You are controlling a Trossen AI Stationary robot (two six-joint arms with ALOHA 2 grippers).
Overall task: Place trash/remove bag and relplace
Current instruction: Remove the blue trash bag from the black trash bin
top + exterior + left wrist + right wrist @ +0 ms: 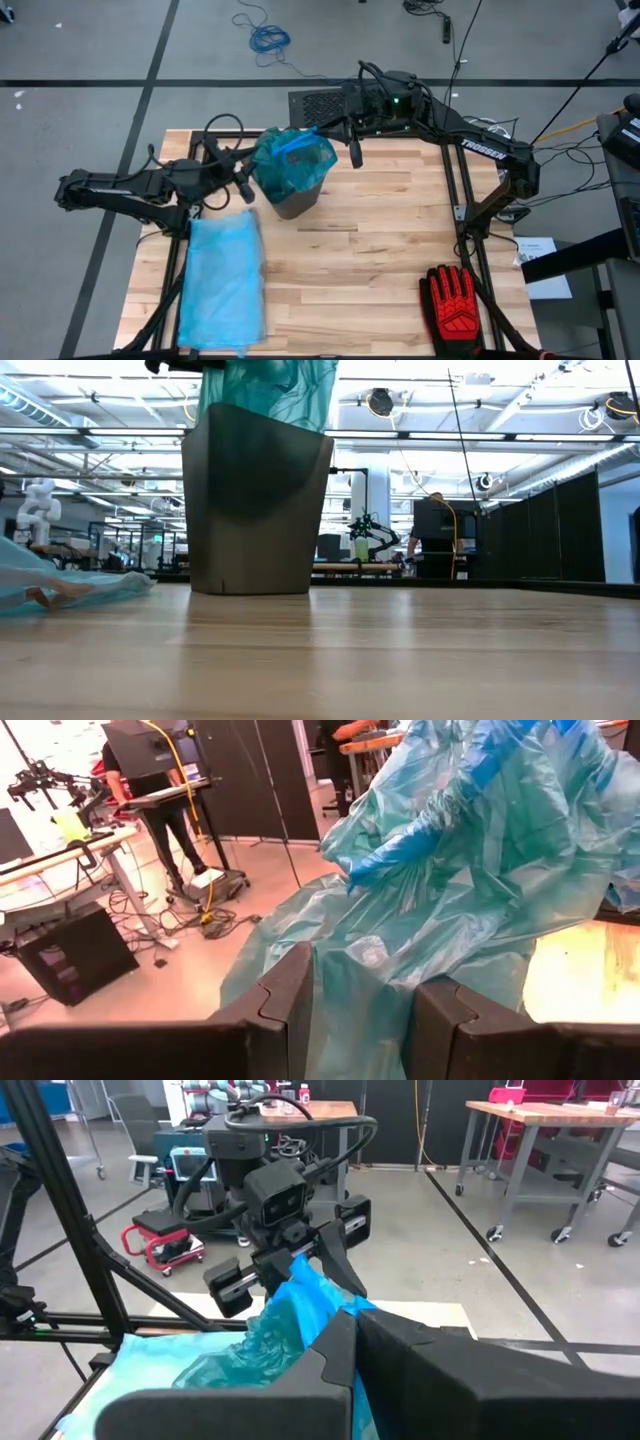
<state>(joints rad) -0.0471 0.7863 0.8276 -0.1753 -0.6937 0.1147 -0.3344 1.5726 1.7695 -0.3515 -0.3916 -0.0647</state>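
Note:
A dark grey bin (pixel 297 203) stands upright on its base on the table, also in the low view (pixel 255 500). A teal bag (pixel 293 160) sits in it, and its bunched top rises above the rim (pixel 268 390). My left gripper (pixel 247 188) is at the bag's left side, part open. My right gripper (pixel 325 129) is at its far right side, shut on it. A second blue bag (pixel 222 282) lies flat on the table near the left edge. No trash scraps show. My left gripper (pixel 360 990) has the teal bag's loose upper film (pixel 365 955) between its two parted fingers, coming from the table's left. The film is gathered in folds and runs up and away from the fingers; the bag's lower part stays in the bin. My right gripper (pixel 360 1335) pinches the bag's bunched top by a bright blue strip (pixel 305 1302), coming from the far right side. Several gathered layers lie between the fingers. The bag hangs below, with its lower part in the bin.
A red-and-black glove (pixel 455 300) lies at the table's near right corner. The table's middle and near right show bare wood (pixel 370 250). A dark box with a grille (pixel 318 103) sits beyond the far edge. A person (pixel 432 535) stands far off in the room.

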